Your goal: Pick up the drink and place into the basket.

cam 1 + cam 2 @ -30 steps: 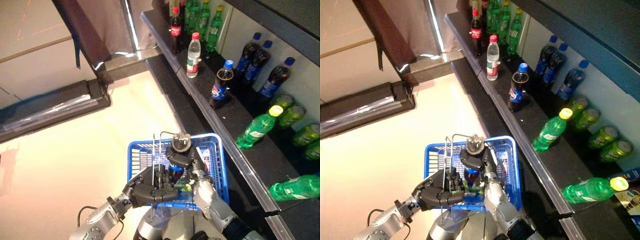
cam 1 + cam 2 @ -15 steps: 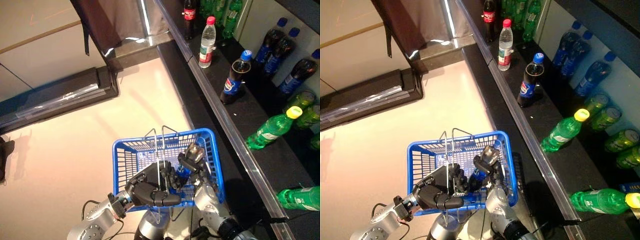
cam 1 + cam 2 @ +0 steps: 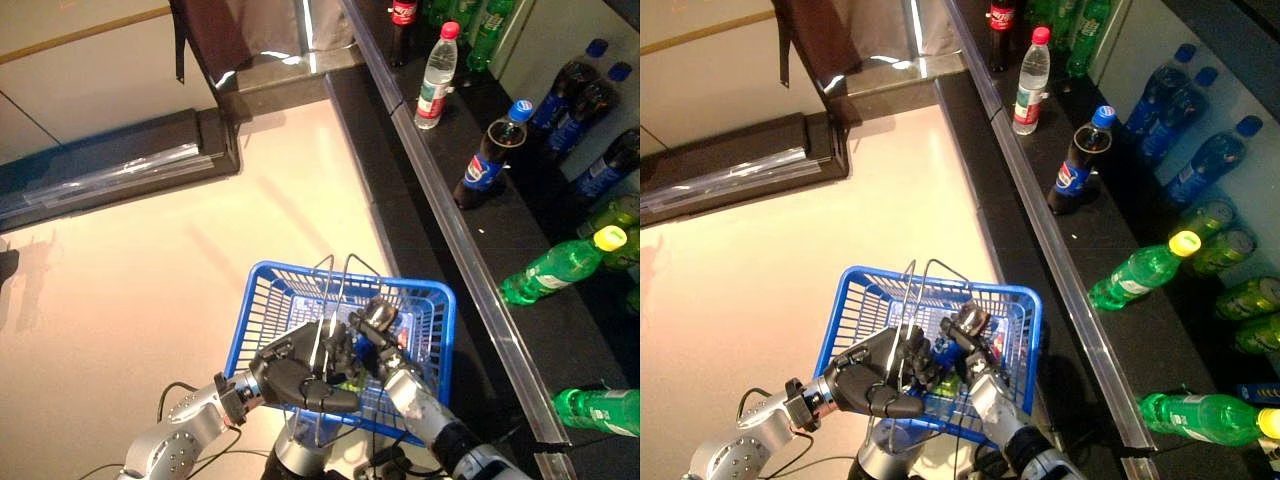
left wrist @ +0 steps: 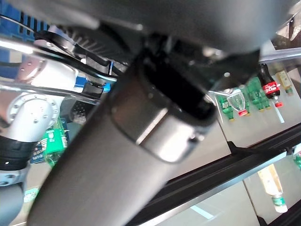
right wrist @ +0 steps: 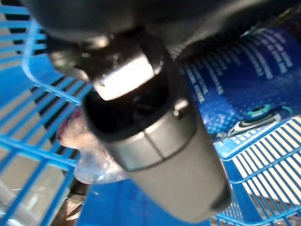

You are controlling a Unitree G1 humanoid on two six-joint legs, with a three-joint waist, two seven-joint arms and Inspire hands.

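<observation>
One blue basket (image 3: pixel 262 310) sits low in the frame's centre over a pale cream floor (image 3: pixel 130 270). The left hand (image 3: pixel 300 375) is curled round its wire handles (image 3: pixel 322 300). The right hand (image 3: pixel 375 335) is inside the basket by a blue-labelled drink (image 5: pixel 244 89); whether its fingers grip it, I cannot tell. Along the right runs a dark shelf (image 3: pixel 470 250) holding one clear bottle (image 3: pixel 434 75), dark cola bottles and green bottles.

Upright cola bottle (image 3: pixel 487 157) and water bottle (image 3: pixel 434 76) on the dark shelf (image 3: pixel 470 255), green bottles (image 3: pixel 560 267) standing nearby.
</observation>
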